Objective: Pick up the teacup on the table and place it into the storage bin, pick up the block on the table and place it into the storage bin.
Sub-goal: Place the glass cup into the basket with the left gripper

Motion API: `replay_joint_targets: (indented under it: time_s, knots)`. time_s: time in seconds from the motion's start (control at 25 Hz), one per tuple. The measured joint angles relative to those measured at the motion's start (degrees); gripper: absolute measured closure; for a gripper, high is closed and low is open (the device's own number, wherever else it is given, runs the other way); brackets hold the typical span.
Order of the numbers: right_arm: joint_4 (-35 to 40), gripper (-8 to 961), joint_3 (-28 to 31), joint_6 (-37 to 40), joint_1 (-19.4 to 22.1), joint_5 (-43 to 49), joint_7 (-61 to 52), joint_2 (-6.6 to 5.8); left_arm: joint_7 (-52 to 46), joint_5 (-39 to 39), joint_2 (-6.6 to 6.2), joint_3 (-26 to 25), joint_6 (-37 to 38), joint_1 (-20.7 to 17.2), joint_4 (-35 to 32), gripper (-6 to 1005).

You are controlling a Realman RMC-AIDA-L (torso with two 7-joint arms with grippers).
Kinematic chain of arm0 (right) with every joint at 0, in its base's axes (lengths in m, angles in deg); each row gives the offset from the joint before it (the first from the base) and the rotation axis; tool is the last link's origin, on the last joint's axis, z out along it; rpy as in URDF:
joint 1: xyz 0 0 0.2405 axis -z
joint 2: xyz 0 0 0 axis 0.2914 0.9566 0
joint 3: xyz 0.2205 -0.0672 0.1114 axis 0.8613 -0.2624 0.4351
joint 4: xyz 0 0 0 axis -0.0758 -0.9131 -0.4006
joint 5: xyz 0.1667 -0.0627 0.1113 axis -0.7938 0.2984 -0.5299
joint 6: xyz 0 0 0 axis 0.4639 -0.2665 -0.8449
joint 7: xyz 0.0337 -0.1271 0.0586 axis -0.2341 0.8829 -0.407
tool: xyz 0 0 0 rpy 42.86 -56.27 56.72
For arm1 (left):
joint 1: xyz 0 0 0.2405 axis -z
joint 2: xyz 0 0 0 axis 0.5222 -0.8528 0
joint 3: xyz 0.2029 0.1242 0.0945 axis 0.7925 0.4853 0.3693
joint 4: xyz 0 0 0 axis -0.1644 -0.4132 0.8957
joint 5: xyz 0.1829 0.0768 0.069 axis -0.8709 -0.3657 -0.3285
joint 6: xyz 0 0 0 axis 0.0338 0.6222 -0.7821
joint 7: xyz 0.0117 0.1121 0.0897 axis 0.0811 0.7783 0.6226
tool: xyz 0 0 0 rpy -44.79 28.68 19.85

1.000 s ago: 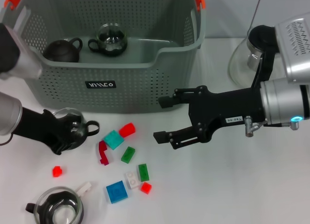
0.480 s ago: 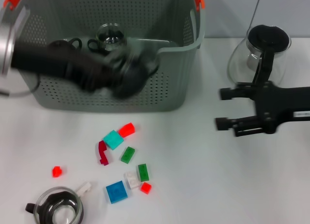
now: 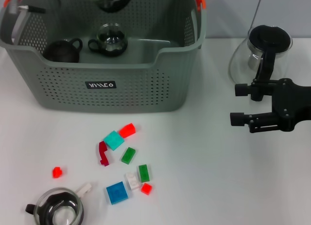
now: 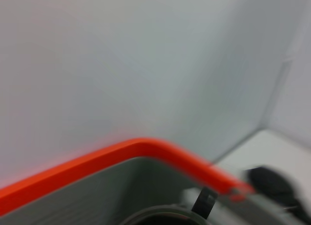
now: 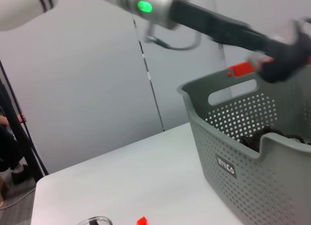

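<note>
Head view: your storage bin (image 3: 112,84) fills the upper left with a dark teapot (image 3: 62,51) and glass teacup (image 3: 111,39) inside, blocks (image 3: 116,192) lie loose lower left, right gripper (image 3: 235,104) at right has its jaws wide and empty; right wrist view: left gripper (image 5: 284,64) hangs above the bin's rim, finger state can't tell.

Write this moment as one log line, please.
left gripper: above bin | right gripper: open, near glass pot | blocks: on table
</note>
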Motion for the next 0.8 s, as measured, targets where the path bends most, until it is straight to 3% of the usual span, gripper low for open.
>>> replay_joint_targets:
  time_s: [0.16,0.32,0.8]
  knots:
    - [0.0,37,-0.2,0.0,-0.2,0.0,0.0,0.40,-0.8,-7.5,0.07,2.0,-9.9,3.4,6.7,950]
    - [0.0,37,-0.2,0.1,-0.4,0.0,0.0,0.82,-1.1,-11.6,1.06,3.7,-17.1,4.6,11.1,950]
    - [0.0,38,-0.3,0.0,-0.4,0.8,0.8,1.95,-1.3,-20.8,6.16,9.2,-31.4,4.6,17.2,948]
